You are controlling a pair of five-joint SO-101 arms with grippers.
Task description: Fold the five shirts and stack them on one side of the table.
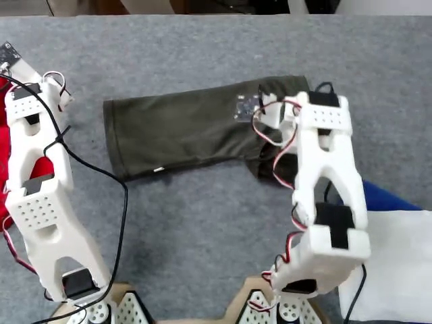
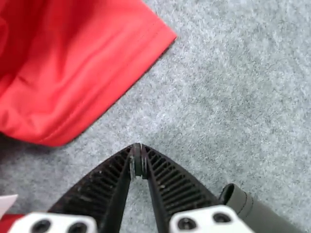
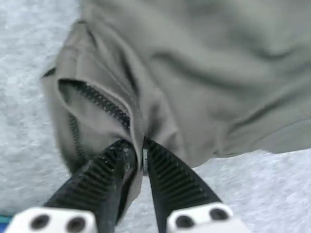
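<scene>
A dark olive shirt (image 1: 182,128) lies spread across the middle of the grey table, with its right end bunched up. My right gripper (image 3: 138,156) is shut on a fold of that olive shirt (image 3: 194,73) near its collar edge, and the right arm (image 1: 324,155) stands over that end. At the table's left edge lies a red shirt (image 1: 5,145), crumpled. My left gripper (image 2: 137,166) is shut with nothing in it, just above bare table beside the red shirt (image 2: 73,68).
A folded white shirt (image 1: 398,263) sits at the front right with a blue shirt (image 1: 385,197) showing under it. The left arm (image 1: 37,182) and its black cable (image 1: 115,196) run along the left side. Bare grey table (image 1: 202,229) lies in front of the olive shirt.
</scene>
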